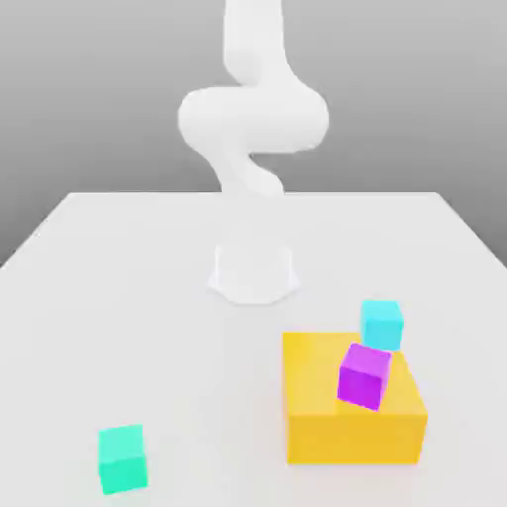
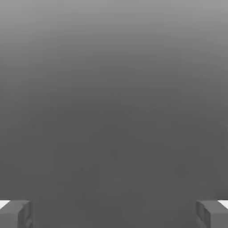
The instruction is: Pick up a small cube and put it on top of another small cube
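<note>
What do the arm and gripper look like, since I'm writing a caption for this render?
The arm is plain glossy white, built of smooth, rounded, tube-like segments on a white base with angled edges; I can make out no cables or markings on it. The gripper has two blocky, dark grey fingers, each with a bright white patch beside it.

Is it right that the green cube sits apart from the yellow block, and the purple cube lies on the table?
One error: the exterior view shows the purple cube on the yellow block. The rest stands.
</note>
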